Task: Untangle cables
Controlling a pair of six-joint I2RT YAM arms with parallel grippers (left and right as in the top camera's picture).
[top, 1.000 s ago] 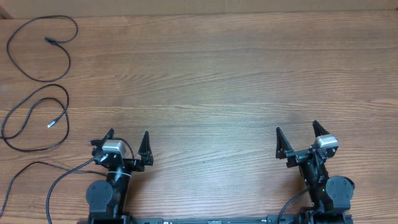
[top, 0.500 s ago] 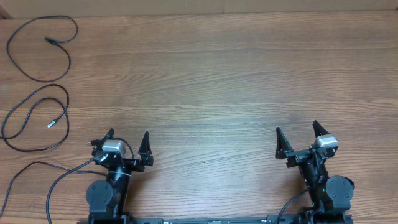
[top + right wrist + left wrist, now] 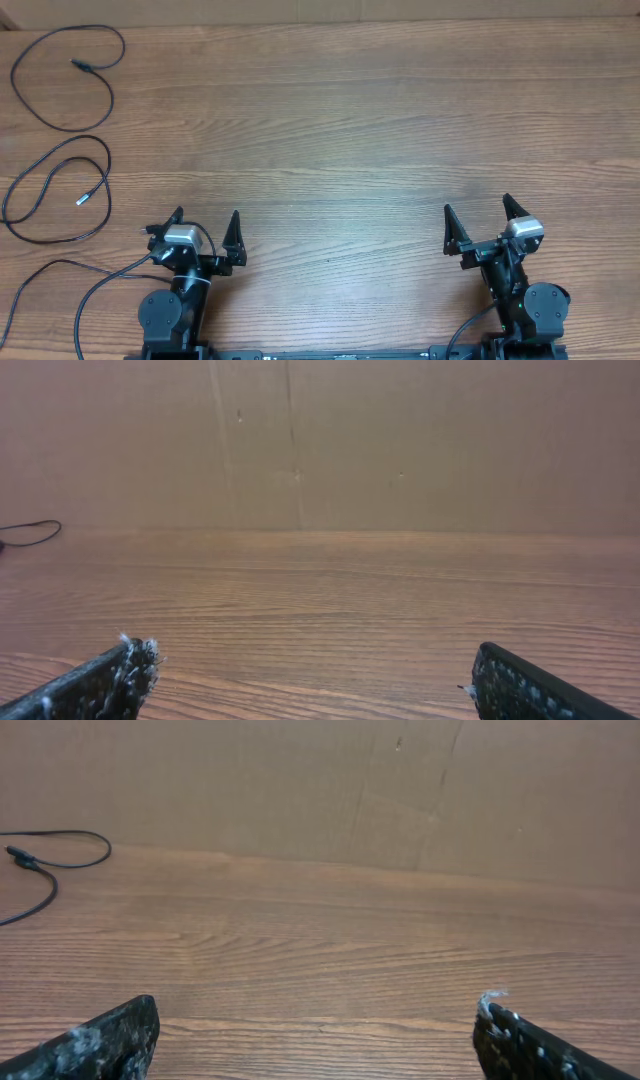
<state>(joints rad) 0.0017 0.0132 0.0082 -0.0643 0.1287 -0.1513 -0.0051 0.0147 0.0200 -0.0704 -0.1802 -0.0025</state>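
Two thin black cables lie apart on the far left of the wooden table. One cable (image 3: 62,78) forms a loop at the back left corner, its plug end inside the loop. The other cable (image 3: 58,192) loops just in front of it, with a silver tip. My left gripper (image 3: 206,213) stands open near the front edge, right of the cables, with nothing between its fingers. My right gripper (image 3: 476,204) stands open at the front right, also with nothing in it. In the left wrist view a cable (image 3: 62,858) shows at the far left; the left gripper (image 3: 315,1025) frames bare wood. The right wrist view shows a sliver of cable (image 3: 30,536) beyond the right gripper (image 3: 310,665).
A cardboard wall (image 3: 400,790) closes the table's far edge. Thicker black cords (image 3: 60,268) curve along the front left beside the left arm's base (image 3: 165,312). Wood-grain tabletop (image 3: 340,130) spans the middle and right.
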